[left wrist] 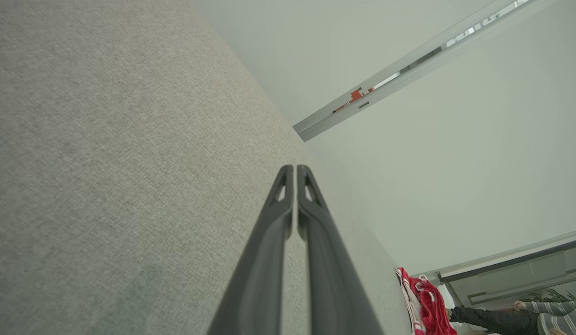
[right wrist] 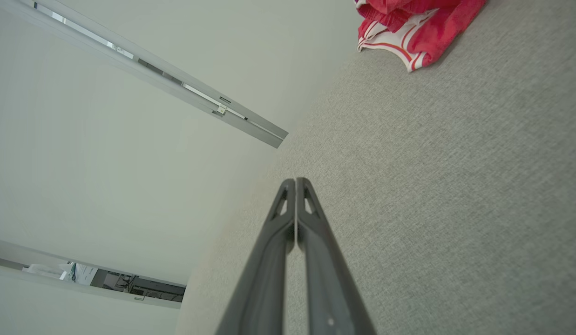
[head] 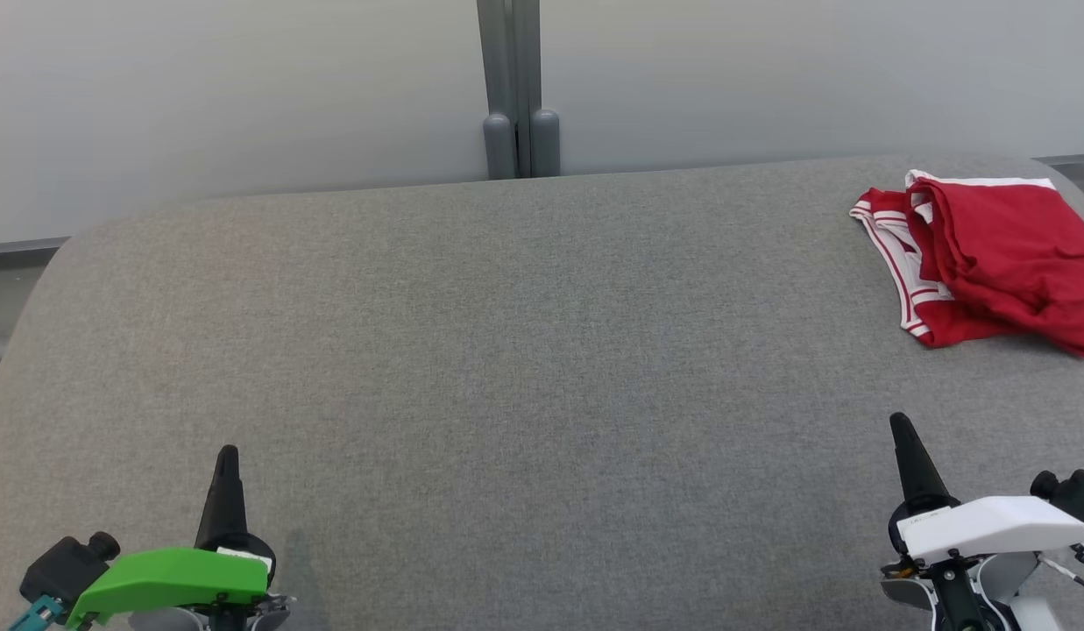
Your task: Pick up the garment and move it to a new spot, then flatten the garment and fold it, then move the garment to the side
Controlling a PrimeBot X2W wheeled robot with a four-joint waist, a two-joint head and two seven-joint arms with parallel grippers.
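The garment (head: 997, 254) is red with white striped trim and lies folded at the far right of the grey table (head: 506, 350). It also shows as the garment (left wrist: 425, 302) in the left wrist view and the garment (right wrist: 409, 23) at the top of the right wrist view. My left gripper (head: 228, 453) is raised above the table at the near left, shut and empty, its fingers (left wrist: 288, 218) pressed together. My right gripper (head: 899, 421) sits at the near right, shut and empty too, well short of the garment; its fingers (right wrist: 288, 218) touch each other.
A pale wall with a grey post (head: 517, 88) stands behind the table's far edge. A person's sleeves (left wrist: 525, 316) show past the table's right end in the left wrist view. The table's wide middle lies between my two grippers.
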